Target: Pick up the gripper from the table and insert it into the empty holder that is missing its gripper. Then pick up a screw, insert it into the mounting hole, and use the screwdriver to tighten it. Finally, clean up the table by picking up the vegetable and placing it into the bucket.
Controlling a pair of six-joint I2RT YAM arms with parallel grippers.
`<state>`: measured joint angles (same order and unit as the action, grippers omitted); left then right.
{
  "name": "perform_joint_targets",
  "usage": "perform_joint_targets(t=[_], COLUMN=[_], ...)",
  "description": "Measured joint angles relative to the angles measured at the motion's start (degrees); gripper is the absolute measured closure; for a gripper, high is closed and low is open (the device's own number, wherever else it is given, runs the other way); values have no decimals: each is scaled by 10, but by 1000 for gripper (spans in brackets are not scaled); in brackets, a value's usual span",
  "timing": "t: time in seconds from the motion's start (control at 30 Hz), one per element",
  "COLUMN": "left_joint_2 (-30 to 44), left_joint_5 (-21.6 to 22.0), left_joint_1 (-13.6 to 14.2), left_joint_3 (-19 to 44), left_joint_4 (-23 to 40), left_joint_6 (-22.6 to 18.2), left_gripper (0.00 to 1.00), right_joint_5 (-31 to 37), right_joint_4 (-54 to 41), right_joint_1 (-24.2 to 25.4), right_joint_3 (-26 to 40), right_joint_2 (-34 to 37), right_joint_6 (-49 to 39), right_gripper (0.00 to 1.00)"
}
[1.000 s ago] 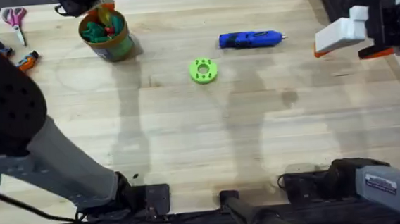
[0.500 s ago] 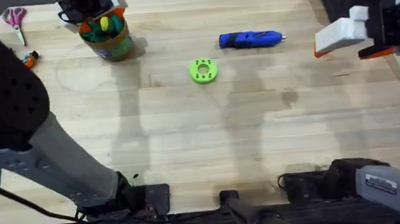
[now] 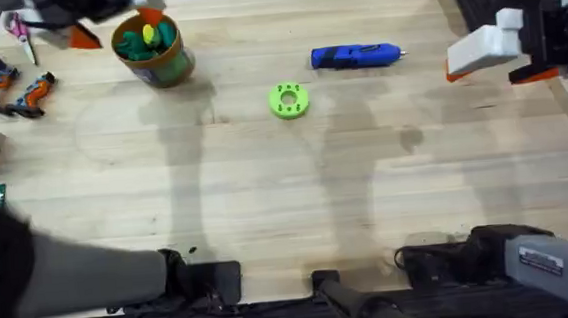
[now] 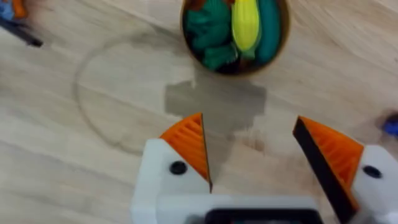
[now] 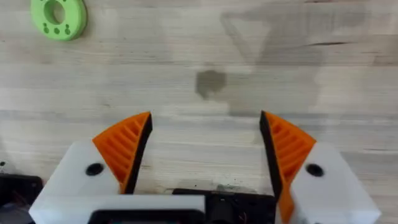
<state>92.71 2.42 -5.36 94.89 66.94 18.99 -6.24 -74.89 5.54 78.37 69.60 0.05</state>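
Since a second ago the left gripper [image 4: 252, 158] has lifted off the bucket [image 3: 153, 50], jaws wide and empty; the yellow-green vegetable [image 3: 150, 33] lies inside. Cleanup looks finished; next, retract. The right gripper [image 5: 205, 149] hangs open, empty.

Illumination bright, even, from above. Soft grey shadows lie on the table [image 3: 296, 188] at centre frame and beneath the bucket [image 4: 235, 34]. Upper left of the overhead view shows heavy motion blur; lower left a dark, unfocused arm. Left wrist view soft throughout; right wrist view sharp. No glare.
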Motion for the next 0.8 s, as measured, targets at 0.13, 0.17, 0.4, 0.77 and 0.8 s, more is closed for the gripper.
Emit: perform_joint_targets(t=[0.13, 0.17, 0.4, 0.77, 0.8], left_joint_2=[-84, -106, -268, -517, -530], left_joint_5=[1, 2, 7, 14, 14], left_joint_1=[10, 15, 39, 39, 39], left_joint_3=[0, 0, -14, -99, -99], left_joint_4=[55, 68, 123, 138, 138], left_joint_6=[-7, -8, -10, -22, -23], left_gripper=[138, 138, 135, 15, 16], right_joint_5=[0, 0, 0, 0, 0], right_joint_4=[0, 0, 0, -1, -2], right_joint_1=[0, 0, 0, 0, 0], right_joint_3=[0, 0, 0, 0, 0], right_joint_2=[0, 0, 0, 0, 0], right_joint_6=[0, 0, 0, 0, 0], right_gripper=[8, 8, 8, 7, 8])
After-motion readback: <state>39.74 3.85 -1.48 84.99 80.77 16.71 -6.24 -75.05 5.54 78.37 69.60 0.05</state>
